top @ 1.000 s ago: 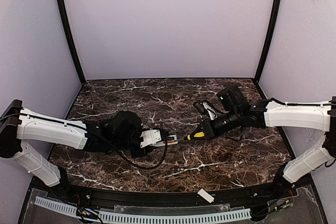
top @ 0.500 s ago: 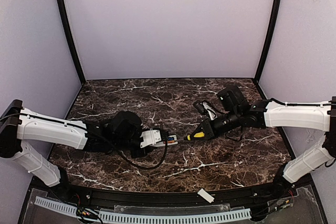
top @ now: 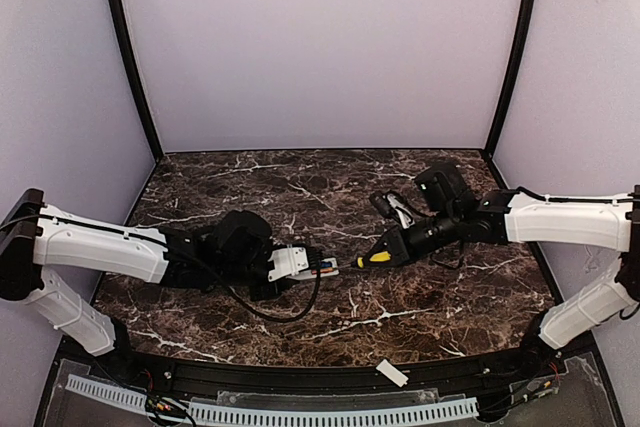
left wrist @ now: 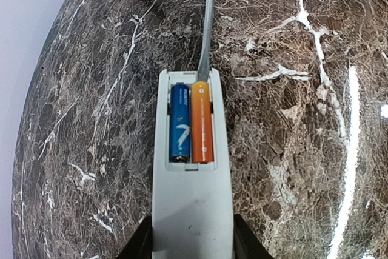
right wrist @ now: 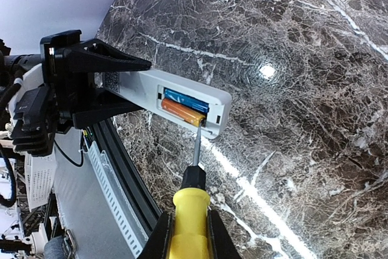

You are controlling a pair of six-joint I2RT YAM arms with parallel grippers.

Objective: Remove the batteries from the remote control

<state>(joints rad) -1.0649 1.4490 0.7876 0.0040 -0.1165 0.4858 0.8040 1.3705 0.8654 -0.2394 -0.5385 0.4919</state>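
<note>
My left gripper (left wrist: 191, 248) is shut on the white remote control (left wrist: 193, 210), holding it above the marble table with its open battery bay facing up. In the bay lie the batteries side by side, a blue one (left wrist: 180, 124) and an orange one (left wrist: 202, 122). My right gripper (right wrist: 188, 235) is shut on the yellow-handled screwdriver (right wrist: 189, 225). Its thin metal shaft (left wrist: 205, 40) reaches into the far end of the bay, tip at the end of the orange battery (right wrist: 182, 112). From above, remote (top: 300, 265) and screwdriver (top: 374, 257) meet at the table's middle.
The dark marble table (top: 330, 197) is walled by pale panels on three sides. A short white cover plate (top: 392, 374) lies on the black rail at the near edge. A small black and white camera is mounted on the right arm.
</note>
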